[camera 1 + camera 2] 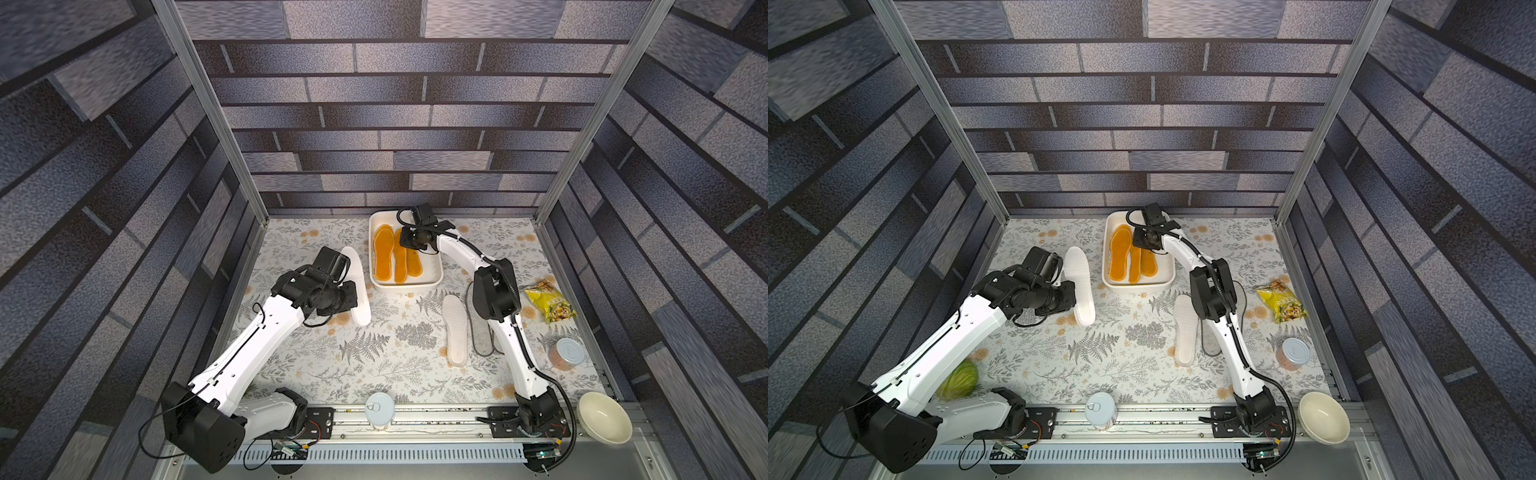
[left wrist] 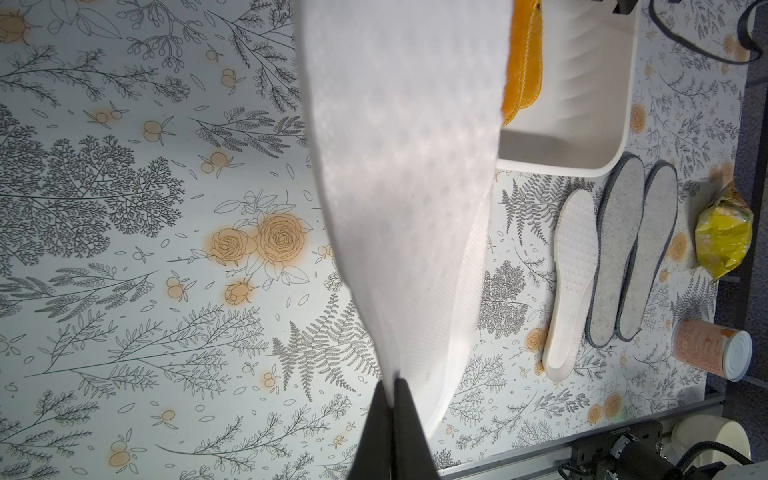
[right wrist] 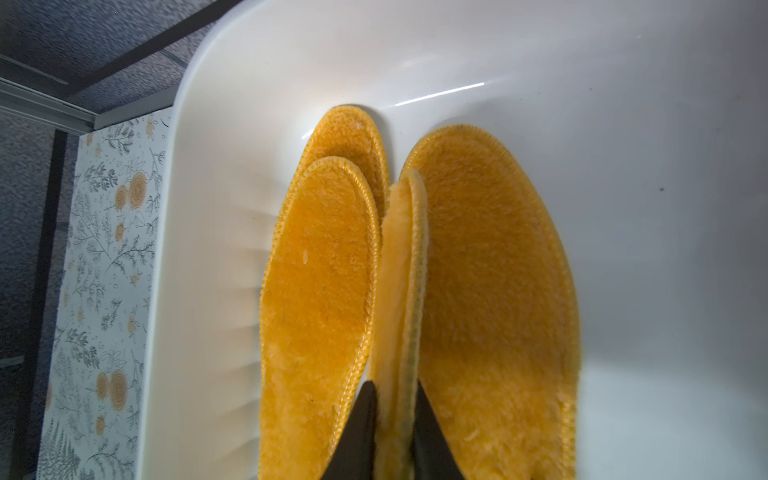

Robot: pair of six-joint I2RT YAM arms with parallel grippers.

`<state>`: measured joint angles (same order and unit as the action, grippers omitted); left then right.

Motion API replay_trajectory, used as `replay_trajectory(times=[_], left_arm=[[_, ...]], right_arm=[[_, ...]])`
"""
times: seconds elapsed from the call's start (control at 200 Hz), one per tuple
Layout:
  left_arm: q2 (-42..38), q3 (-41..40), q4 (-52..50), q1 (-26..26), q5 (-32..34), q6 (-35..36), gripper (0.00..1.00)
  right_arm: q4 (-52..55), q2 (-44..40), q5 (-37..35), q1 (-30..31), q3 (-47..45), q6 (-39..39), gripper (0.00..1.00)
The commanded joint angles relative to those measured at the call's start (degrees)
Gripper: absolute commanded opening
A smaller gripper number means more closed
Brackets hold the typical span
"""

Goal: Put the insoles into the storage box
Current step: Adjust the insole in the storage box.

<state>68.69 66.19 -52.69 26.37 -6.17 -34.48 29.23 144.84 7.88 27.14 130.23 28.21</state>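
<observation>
My left gripper (image 2: 392, 384) is shut on the end of a white foam insole (image 2: 407, 166), held tilted above the table just left of the storage box (image 1: 405, 288) in both top views. The white storage box (image 3: 199, 208) holds several orange insoles (image 1: 383, 253). My right gripper (image 3: 395, 386) is down inside it, jaws pressed on both sides of an orange insole (image 3: 403, 270) standing on edge between flat ones. Another white insole (image 1: 455, 332) and two grey felt insoles (image 2: 619, 257) lie in front of the box, the grey ones mostly under the right arm in both top views.
A yellow snack bag (image 1: 548, 305) and an upright can are at the right. An upright can (image 1: 379, 409) and a cream bowl (image 1: 604, 417) sit at the front rail. A green cabbage (image 1: 959, 380) shows under the left arm.
</observation>
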Motion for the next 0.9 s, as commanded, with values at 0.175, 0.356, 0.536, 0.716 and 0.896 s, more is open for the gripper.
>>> replay_trajectory(times=[0.175,0.356,0.536,0.716,0.896], left_arm=[[-1.4,-0.5,-0.2,-0.4,0.6,0.3,0.00],[-1.4,-0.3,-0.3,-0.4,0.8,0.2,0.00],[-1.1,0.0,-0.4,-0.4,0.8,0.2,0.00],[-1.1,0.1,-0.5,-0.4,0.7,0.3,0.00],[-1.0,0.0,-0.5,-0.4,0.5,0.2,0.00]], right_arm=[[-13.0,-3.7,11.2,-4.3,-5.9,2.6,0.12],[-11.8,-1.5,14.6,-5.9,-1.6,2.6,0.09],[-11.5,-2.3,14.5,-5.9,-2.2,1.7,0.07],[-9.0,-2.2,13.6,-6.1,-2.5,1.0,0.06],[-5.9,-1.3,13.3,-6.3,-2.0,0.0,0.05]])
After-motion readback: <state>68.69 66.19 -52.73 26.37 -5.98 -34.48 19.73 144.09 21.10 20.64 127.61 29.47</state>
